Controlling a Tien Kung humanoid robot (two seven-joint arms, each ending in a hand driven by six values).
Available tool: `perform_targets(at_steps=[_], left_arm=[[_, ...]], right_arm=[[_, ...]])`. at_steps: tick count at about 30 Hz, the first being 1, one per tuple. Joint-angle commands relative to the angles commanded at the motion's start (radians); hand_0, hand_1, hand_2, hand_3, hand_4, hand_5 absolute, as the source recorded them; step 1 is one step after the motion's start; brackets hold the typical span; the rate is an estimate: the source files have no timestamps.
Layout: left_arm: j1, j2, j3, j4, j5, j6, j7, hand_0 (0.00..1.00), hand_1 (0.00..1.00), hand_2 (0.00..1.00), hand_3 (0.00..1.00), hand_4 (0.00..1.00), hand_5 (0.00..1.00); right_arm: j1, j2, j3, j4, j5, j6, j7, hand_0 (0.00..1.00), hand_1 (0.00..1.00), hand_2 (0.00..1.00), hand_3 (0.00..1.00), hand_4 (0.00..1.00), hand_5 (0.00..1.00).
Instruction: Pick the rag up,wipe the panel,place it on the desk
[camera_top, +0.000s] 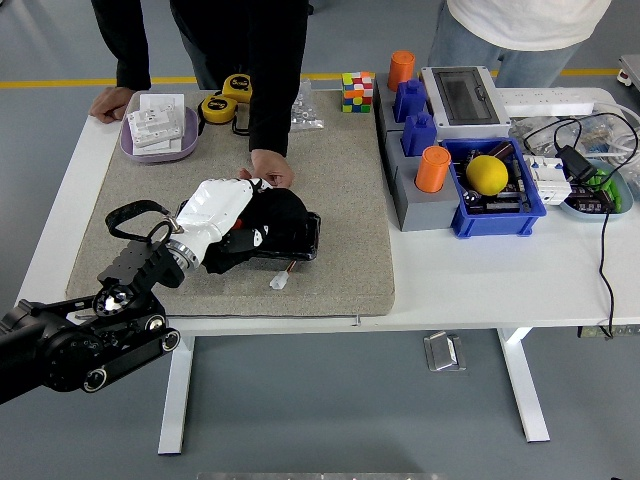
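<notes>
My left hand (222, 207) lies across the black rag (268, 218), fingers curled down onto it, pressing it on the dark panel (300, 240) beneath my palm. I cannot quite see where rag ends and panel begins. A person's hand (270, 168) steadies the panel just beyond my knuckles. To wipe well, I should keep even downward pressure and sweep along the panel's length without bunching the cloth.

White table (470, 280); grey-beige mat (340, 250). Black rag (275, 215) over black panel (300, 240). Left hand (225, 215) white-backed, arm black. Person's sleeve (275, 90) black. Yellow-black tape measures (218, 106). Lilac tray (150, 150). Multicoloured cube (357, 92). Blue bin (500, 200), yellow ball (487, 174), orange cups (433, 169).
</notes>
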Motion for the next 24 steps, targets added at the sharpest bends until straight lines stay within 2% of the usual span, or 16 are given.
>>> perform_targets(at_steps=[13, 24], left_arm=[[-0.033, -0.037, 0.035, -0.031, -0.002, -0.002, 0.008, 0.280, 0.182, 0.637, 0.694, 0.493, 0.002], [-0.038, -0.045, 0.054, -0.036, -0.004, -0.002, 0.010, 0.280, 0.182, 0.637, 0.696, 0.494, 0.002]], right_arm=[[0.002, -0.002, -0.010, 0.000, 0.004, 0.000, 0.000, 0.791, 0.677, 0.718, 0.660, 0.998, 0.509], [0.002, -0.001, -0.016, -0.001, 0.011, 0.001, 0.000, 0.792, 0.676, 0.718, 0.661, 0.998, 0.510]])
